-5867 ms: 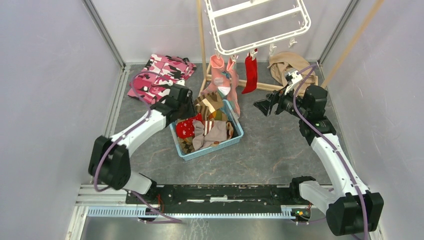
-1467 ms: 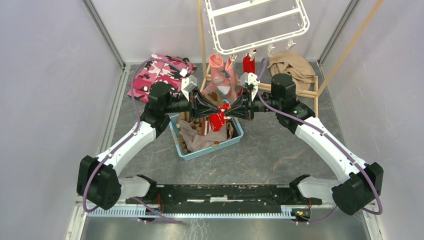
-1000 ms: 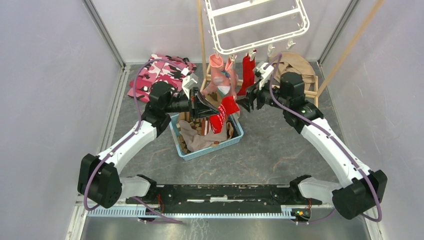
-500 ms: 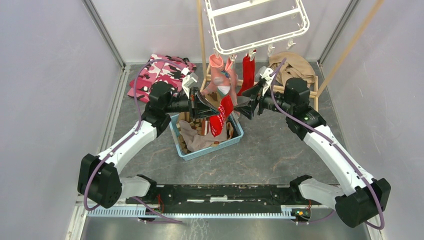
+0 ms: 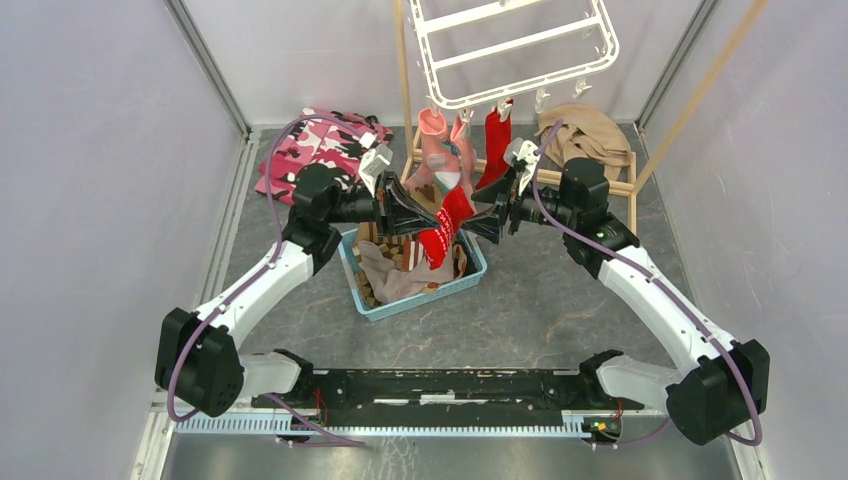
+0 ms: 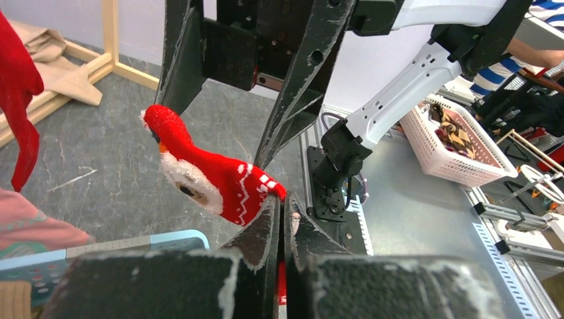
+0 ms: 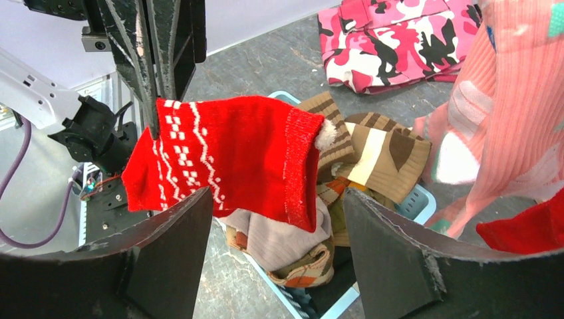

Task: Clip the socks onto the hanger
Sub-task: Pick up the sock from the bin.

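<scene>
My left gripper [image 5: 428, 221] is shut on one end of a red sock [image 5: 441, 236] with white marks, held above the blue basket [image 5: 474, 270]. In the left wrist view the sock [image 6: 214, 184] sticks out from the shut left gripper [image 6: 283, 205]. My right gripper [image 5: 480, 225] faces it, open. In the right wrist view the sock [image 7: 233, 159] hangs just in front of the right gripper [image 7: 278, 197], its wide fingers [image 7: 169, 252] on either side of it and not closed on it. The white hanger [image 5: 600, 55] hangs above, with a pink sock [image 5: 445, 150] and a red sock [image 5: 497, 148] clipped to it.
The basket holds several more socks, brown with cream stripes [image 7: 376, 143] among them. A pink camouflage garment [image 5: 320, 150] lies at the back left. A tan cloth [image 5: 580, 135] rests on the wooden stand [image 5: 405, 80] at the back right.
The right gripper has come back left and slightly down towards the held red sock, with its jaws slightly closer together. The left gripper has moved well up and turned.
</scene>
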`<state>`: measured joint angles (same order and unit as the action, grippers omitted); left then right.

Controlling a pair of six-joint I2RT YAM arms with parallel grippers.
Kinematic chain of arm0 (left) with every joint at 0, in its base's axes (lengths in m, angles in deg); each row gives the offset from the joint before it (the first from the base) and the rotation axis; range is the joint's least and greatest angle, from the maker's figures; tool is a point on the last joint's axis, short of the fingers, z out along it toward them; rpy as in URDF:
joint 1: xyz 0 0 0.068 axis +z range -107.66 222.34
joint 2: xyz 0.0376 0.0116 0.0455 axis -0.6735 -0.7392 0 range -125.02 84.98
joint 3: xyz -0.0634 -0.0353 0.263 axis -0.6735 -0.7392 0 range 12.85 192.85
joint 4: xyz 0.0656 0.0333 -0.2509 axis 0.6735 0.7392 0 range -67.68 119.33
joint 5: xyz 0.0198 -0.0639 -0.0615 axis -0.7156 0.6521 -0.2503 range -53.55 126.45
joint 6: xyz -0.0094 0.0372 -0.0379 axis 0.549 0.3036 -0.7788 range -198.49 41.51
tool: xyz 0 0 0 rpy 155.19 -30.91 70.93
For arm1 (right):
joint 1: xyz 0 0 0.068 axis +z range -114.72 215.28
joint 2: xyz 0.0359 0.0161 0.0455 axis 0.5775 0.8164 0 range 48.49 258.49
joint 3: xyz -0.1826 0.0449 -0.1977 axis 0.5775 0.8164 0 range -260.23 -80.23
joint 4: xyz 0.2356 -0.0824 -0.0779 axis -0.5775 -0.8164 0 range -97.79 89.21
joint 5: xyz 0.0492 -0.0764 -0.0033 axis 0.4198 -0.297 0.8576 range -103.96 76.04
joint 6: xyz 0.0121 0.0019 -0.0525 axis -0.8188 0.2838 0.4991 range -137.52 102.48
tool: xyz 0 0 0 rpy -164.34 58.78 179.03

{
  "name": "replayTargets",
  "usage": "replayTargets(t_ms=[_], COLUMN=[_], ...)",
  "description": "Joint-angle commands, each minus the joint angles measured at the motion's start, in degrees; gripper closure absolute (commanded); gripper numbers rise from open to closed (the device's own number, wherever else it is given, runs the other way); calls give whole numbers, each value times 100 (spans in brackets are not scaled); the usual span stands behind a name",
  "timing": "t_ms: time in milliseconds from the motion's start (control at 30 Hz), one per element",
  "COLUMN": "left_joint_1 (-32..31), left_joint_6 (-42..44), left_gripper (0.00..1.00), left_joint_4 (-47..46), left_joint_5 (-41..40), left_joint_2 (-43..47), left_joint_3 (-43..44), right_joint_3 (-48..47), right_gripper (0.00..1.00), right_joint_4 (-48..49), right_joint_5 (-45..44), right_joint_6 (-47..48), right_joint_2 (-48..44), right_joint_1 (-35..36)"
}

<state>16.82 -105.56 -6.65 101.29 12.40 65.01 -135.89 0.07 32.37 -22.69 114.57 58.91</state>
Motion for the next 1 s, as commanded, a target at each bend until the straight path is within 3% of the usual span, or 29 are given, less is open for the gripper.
replayTargets(t_ms=[0, 133, 467, 733, 800, 967], left_joint_1=[-6, -6, -6, -6, -6, 5], left_joint_6=[-510, -699, -674, 306, 677, 1756], left_gripper=[98, 98, 98, 93, 86, 50], left_joint_4=[-820, -1063, -1119, 76, 543, 1785], left_joint_5=[199, 219, 170, -184, -344, -902], left_joint_2=[174, 165, 174, 242, 265, 380], left_joint_3=[242, 242, 239, 254, 303, 562], right_joint_3=[6, -10, -273, -885, -1027, -1392], right_gripper=[23, 29, 85, 92, 92, 95], right_joint_4=[586, 883, 897, -422, -772, -1487], right_joint_5=[207, 314, 727, 542, 396, 115], right_joint_6=[-185, -248, -98, 1034, 1416, 2216], right_joint_2=[93, 136, 125, -37, -96, -192], right_joint_1=[30, 22, 18, 23, 26, 24])
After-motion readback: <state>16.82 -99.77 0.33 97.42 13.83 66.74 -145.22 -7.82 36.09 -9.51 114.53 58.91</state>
